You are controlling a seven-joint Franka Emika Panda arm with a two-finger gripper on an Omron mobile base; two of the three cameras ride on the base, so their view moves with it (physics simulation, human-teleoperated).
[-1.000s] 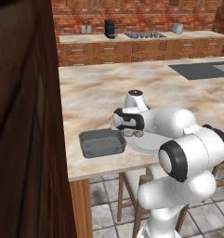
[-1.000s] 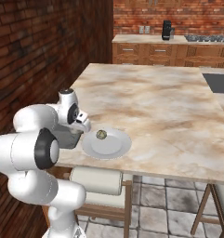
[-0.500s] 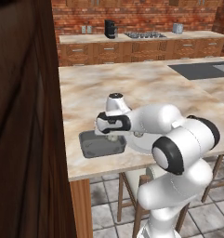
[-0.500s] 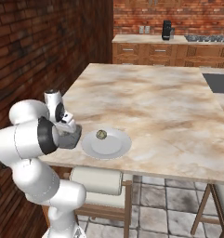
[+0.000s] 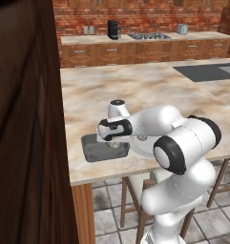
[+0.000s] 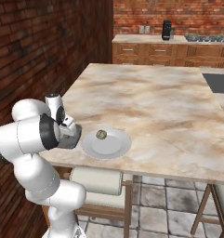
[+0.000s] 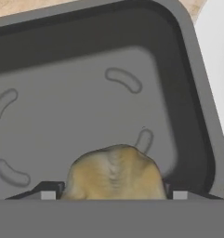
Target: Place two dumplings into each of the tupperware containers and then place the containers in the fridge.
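Observation:
A beige dumpling (image 7: 113,169) sits between my gripper's (image 7: 113,194) fingertips, which are shut on it just above the floor of the dark grey tupperware container (image 7: 62,116). In the left base view the gripper (image 5: 114,142) hangs low over that container (image 5: 93,148) near the counter's front edge. A second dumpling (image 6: 101,134) lies on the round white plate (image 6: 108,148), just right of the container (image 6: 74,140), which my arm partly hides. The fridge is out of view.
The marble island counter (image 5: 135,90) stretches back and to the right, with a dark sink (image 5: 207,71) at its far right. A dark brick wall (image 5: 21,119) stands close on the left. Stools (image 6: 97,181) sit under the counter's front edge.
The arm has swung left from above the plate to above the dark grey container and come down low over it, carrying the dumpling.

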